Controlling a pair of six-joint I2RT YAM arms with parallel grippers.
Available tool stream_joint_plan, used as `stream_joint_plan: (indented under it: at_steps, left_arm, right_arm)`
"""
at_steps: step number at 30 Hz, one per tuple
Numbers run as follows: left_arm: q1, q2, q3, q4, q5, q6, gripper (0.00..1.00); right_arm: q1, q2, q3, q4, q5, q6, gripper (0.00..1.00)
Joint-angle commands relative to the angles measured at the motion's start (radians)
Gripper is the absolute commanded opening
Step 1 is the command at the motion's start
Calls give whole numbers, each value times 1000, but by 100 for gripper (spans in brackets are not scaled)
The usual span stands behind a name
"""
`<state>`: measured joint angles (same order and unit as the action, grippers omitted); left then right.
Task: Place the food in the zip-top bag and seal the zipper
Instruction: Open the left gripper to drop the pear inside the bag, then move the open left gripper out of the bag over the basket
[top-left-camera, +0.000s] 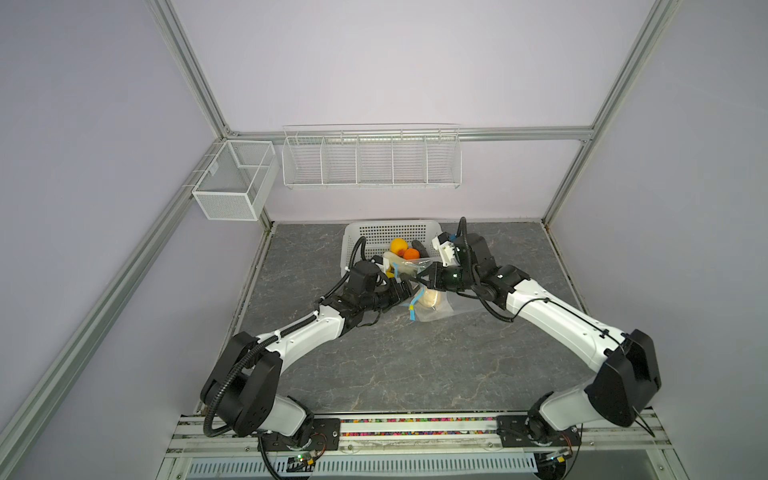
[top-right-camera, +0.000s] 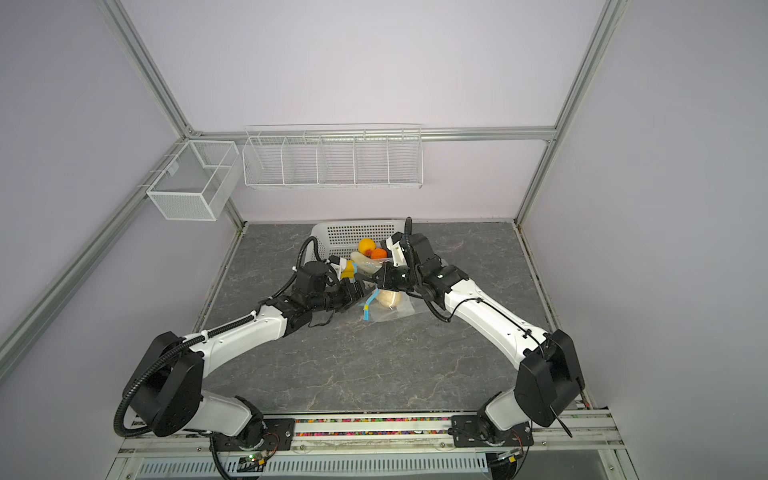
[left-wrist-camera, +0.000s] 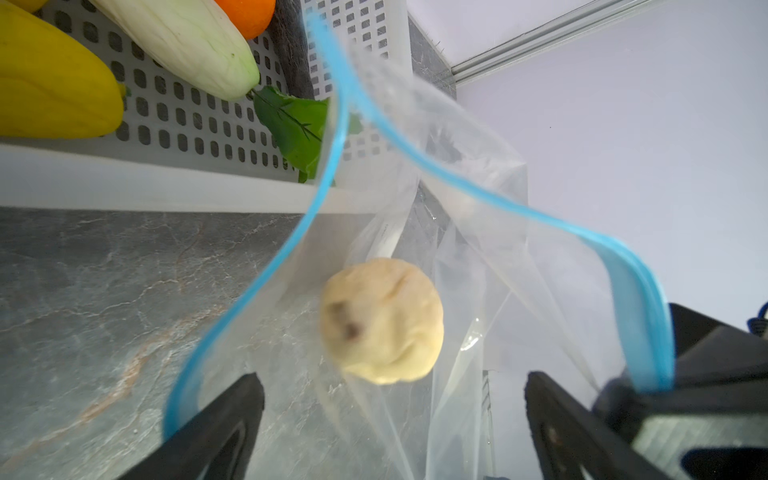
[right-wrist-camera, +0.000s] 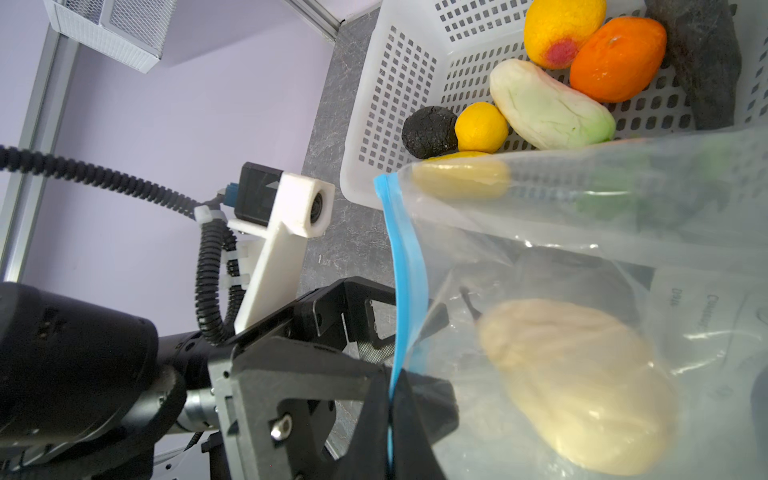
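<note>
The clear zip-top bag (top-left-camera: 440, 309) (top-right-camera: 397, 311) lies in front of the white basket, its mouth held up. My right gripper (right-wrist-camera: 390, 411) (top-left-camera: 424, 274) is shut on the blue zipper (right-wrist-camera: 409, 266) edge. A beige food piece (left-wrist-camera: 382, 320) (right-wrist-camera: 577, 386) (top-left-camera: 430, 298) sits inside the bag, blurred in the left wrist view. My left gripper (left-wrist-camera: 392, 378) (top-left-camera: 405, 289) stands open at the bag's mouth with nothing between its fingers. The zipper (left-wrist-camera: 328, 174) loops wide open. More food lies in the basket: a yellow piece (left-wrist-camera: 50, 79), a white-green one (right-wrist-camera: 548, 108), an orange one (right-wrist-camera: 615, 58), a black one (right-wrist-camera: 430, 131).
The white perforated basket (top-left-camera: 365, 237) (right-wrist-camera: 399, 83) stands at the back of the grey marbled table (top-left-camera: 395, 365), touching the bag. Two white wire racks (top-left-camera: 232, 183) (top-left-camera: 370, 160) hang on the back and left walls. Aluminium frame posts border the table on both sides.
</note>
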<state>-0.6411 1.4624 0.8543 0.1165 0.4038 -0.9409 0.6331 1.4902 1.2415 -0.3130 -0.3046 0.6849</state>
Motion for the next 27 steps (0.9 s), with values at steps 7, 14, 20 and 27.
stream_joint_plan:
  at_steps: [7,14,20,27]
  left_arm:
    - [-6,-63,33,-26,-21,32,89]
    - [1,-108,88,-180,-77,129,88]
    - [13,-97,102,-230,-77,174,88]
    - [70,-77,147,-335,-74,269,87]
  right_arm:
    - [2,-32,-13,-3,18,11,6]
    - [-11,-52,-26,-71,91,1,7]
    - [-17,-66,-49,-84,108,4,7]
    - [-20,-80,-63,-86,112,-5,6]
